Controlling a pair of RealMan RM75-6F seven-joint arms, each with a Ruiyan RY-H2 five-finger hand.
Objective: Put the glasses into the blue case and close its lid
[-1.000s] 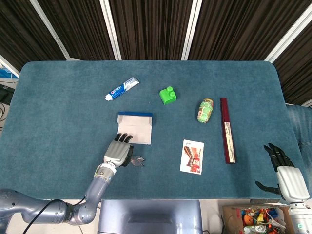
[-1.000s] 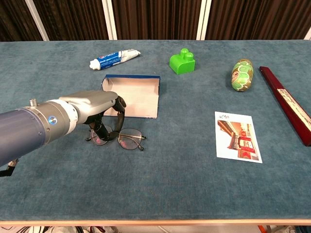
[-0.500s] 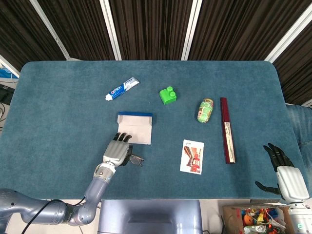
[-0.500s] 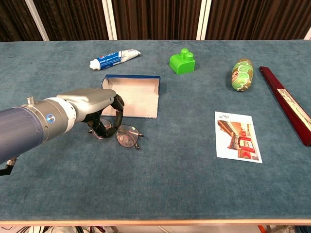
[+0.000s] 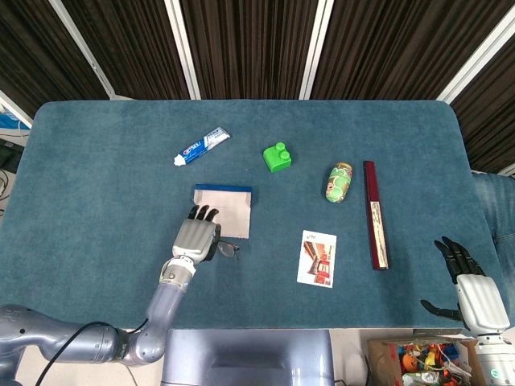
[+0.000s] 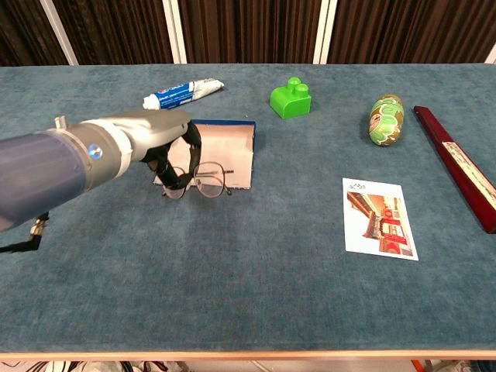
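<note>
Blue case [image 6: 211, 152] lies open, and your left hand [image 6: 159, 136] holds the glasses [image 6: 203, 182] pinched and lifted just at its near edge — the carrying step. Next, ease them over the tray and release. Right hand [image 5: 471, 285] idles, fingers spread.

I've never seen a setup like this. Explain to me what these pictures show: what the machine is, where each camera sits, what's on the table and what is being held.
This is a two-armed robot with humanlike hands, steered remotely by a person. One camera looks down from its head, the other looks forward from its chest.

On the blue table lie an open blue case, a toothpaste tube, a green toy brick, a green patterned packet, a long dark red box and a picture card.

The left hand holds the glasses, lifted just in front of the case. The right hand rests open at the table's near right edge, holding nothing.
</note>
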